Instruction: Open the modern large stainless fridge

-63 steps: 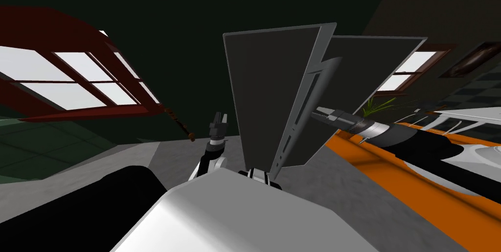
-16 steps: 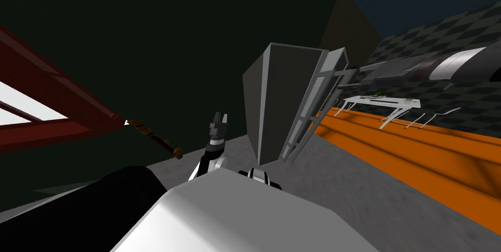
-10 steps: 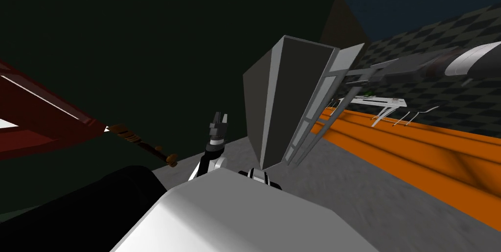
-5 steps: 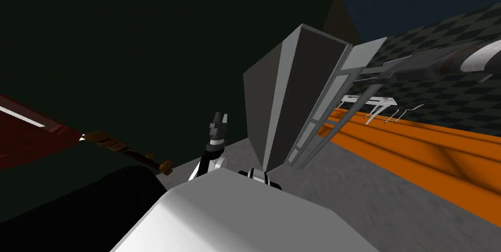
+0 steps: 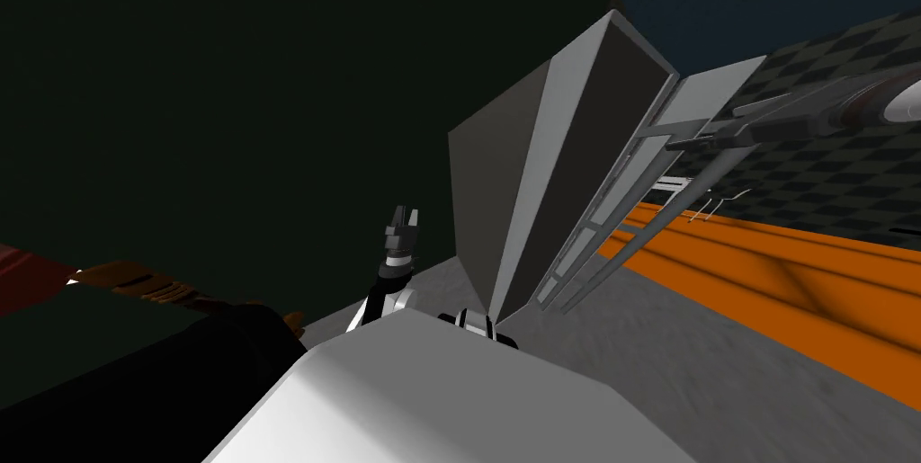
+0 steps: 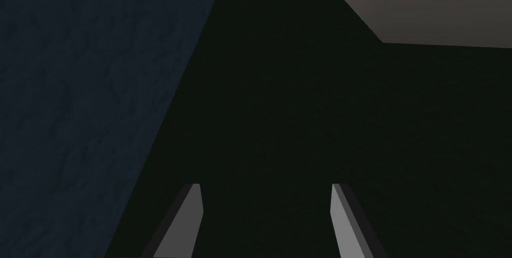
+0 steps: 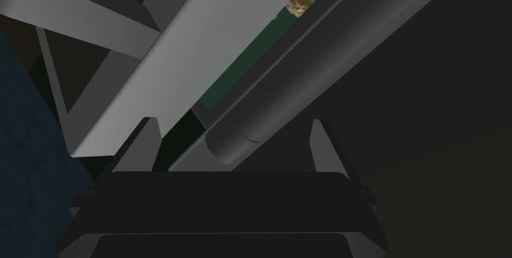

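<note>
The fridge is a tall dark grey box straight ahead of me, and its door stands swung out to the right with long grey bar handles on it. My right arm reaches in from the right, and the right gripper sits at the door's upper part. In the right wrist view the right gripper is open, and the end of the rounded grey handle bar lies between the fingers beside the pale door edge. My left gripper is raised left of the fridge, open and empty.
An orange counter front runs along the right under a dark checkered wall. Grey floor spreads before the fridge. A brown stick-like thing and a dark red frame sit low on the left against a dark green wall.
My view has swung, so the window frame has slid off to the left. The fridge door has come wider open, with my right gripper staying at it. The left arm has not moved.
</note>
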Robot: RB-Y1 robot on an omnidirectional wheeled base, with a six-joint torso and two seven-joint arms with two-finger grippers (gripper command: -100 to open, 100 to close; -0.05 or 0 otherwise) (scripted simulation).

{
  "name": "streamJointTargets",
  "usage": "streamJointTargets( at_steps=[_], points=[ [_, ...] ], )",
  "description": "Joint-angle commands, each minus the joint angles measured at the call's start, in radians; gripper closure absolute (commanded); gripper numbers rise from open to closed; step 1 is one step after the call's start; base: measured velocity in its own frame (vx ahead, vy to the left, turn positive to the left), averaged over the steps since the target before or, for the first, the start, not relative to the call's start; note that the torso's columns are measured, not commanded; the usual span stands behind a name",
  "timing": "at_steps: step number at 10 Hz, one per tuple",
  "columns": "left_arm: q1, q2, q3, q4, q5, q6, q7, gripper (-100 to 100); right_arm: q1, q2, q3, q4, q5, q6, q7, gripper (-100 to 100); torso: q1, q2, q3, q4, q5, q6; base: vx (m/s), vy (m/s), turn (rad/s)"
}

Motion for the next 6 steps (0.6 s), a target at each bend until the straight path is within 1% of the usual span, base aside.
streamJointTargets(
  at_steps=[1, 2, 3, 4, 5, 6],
  points=[
    [0.000, 0.000, 0.000, 0.000, 0.000, 0.000, 0.000, 0, 0.002, -0.008, 0.006, 0.017, 0.000, 0.005, -0.015, -100, 0.001, 0.000, 0.000, 0.000, 0.001, 0.000, 0.031, 0.070, -0.022],
    [0.000, 0.000, 0.000, 0.000, 0.000, 0.000, 0.000, 0, 0.002, -0.009, 0.007, 0.018, 0.000, 0.006, -0.018, -100, -0.003, 0.001, 0.001, 0.000, 0.000, -0.001, 0.006, 0.015, 0.006],
    [0.000, 0.000, 0.000, 0.000, 0.000, 0.000, 0.000, 0, 0.002, -0.009, 0.007, 0.018, 0.000, 0.006, -0.018, 100, -0.005, 0.002, 0.001, 0.001, -0.002, 0.000, 0.004, 0.007, 0.001],
    [0.000, 0.000, 0.000, 0.000, 0.000, 0.000, 0.000, 0, 0.009, -0.020, 0.020, 0.050, 0.004, 0.012, -0.029, 100, -0.004, 0.002, 0.001, 0.000, -0.002, 0.000, -0.026, 0.127, -0.170],
    [0.000, 0.000, 0.000, 0.000, 0.000, 0.000, 0.000, 0, 0.013, -0.026, 0.027, 0.066, 0.005, 0.015, -0.034, 100, 0.000, 0.004, 0.003, 0.000, -0.003, 0.006, -0.038, 0.205, -0.227],
    [0.000, 0.000, 0.000, 0.000, 0.000, 0.000, 0.000, 0, 0.017, -0.031, 0.034, 0.082, 0.007, 0.018, -0.040, 100, 0.000, 0.006, 0.005, 0.000, -0.004, 0.005, -0.034, 0.197, -0.238]
  ],
)
